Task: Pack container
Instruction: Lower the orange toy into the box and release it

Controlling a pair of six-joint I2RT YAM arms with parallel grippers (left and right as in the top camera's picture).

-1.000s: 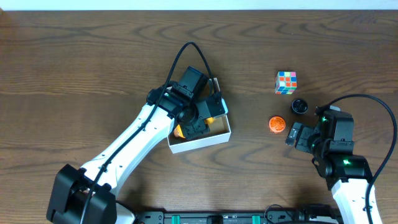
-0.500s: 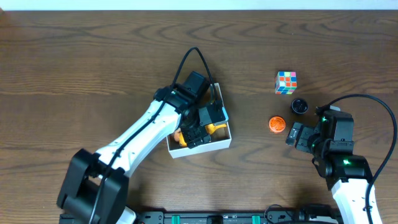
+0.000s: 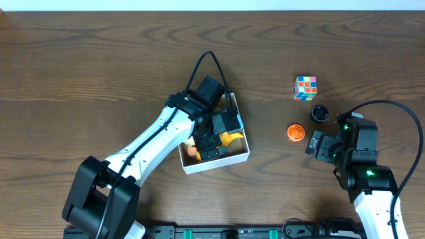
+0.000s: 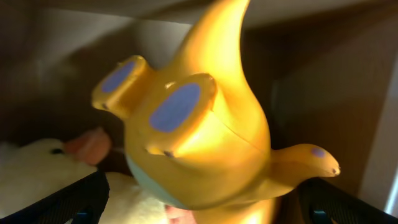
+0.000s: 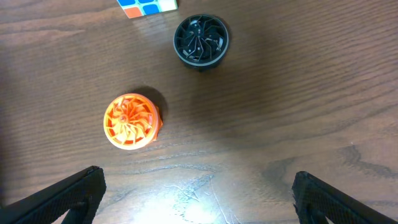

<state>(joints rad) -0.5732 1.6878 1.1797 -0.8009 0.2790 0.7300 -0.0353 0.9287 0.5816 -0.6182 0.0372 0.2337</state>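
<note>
desk [image 3: 99, 66]: left gripper [image 3: 207, 145] is hanging spread over the yellow toy [image 4: 199, 124] in the container [image 3: 216, 163], risking snagging it when lifting.

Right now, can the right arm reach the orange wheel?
Probably yes. The right gripper is open right beside the orange wheel, and nothing lies between them. The black wheel sits farther off.
</note>
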